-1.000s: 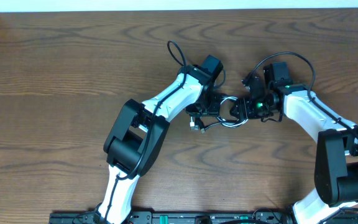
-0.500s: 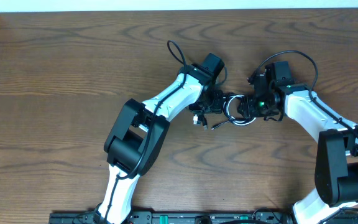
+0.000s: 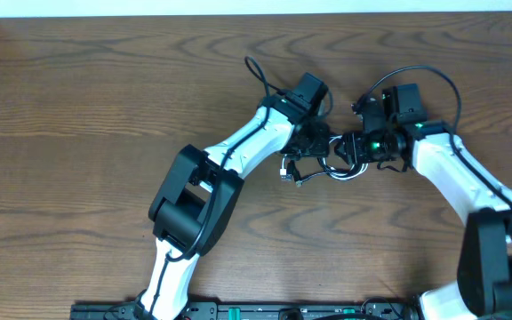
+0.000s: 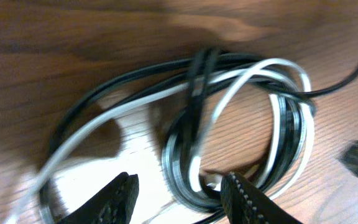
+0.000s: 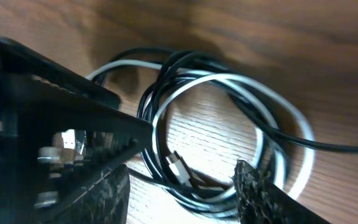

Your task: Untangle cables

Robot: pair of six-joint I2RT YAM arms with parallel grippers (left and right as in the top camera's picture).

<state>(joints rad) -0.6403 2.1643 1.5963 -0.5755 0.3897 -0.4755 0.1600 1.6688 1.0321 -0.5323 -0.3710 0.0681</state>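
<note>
Between my two wrists, a little right of the middle of the wooden surface (image 3: pixel 78 133), the cables (image 3: pixel 338 167) lie in one small tangled bundle. The black cable (image 4: pixel 123 84) and the white cable (image 4: pixel 247 76) run side by side in a ring of several turns. Where a few black strands cross over the ring near its top, the white one passes under them. From the ring, a wider loop of both cords sweeps out to the left in my left wrist view. In the right wrist view a small plug end (image 5: pixel 178 165) rests inside the ring, on the bare wood.

My left gripper (image 4: pixel 179 190) has its jaws apart, with the lower edge of the ring lying in the gap. There is wood visible between the strands and the left fingertip (image 4: pixel 122 198), so nothing is pinched there. My right gripper (image 5: pixel 182 180) also has its jaws apart and straddles the near side of the ring. Whether either pad presses on a strand I cannot tell, as the view is blurred.

From overhead, both arms reach inward and meet over the bundle, left arm (image 3: pixel 238 147) from the lower left and right arm (image 3: pixel 447 164) from the right.
</note>
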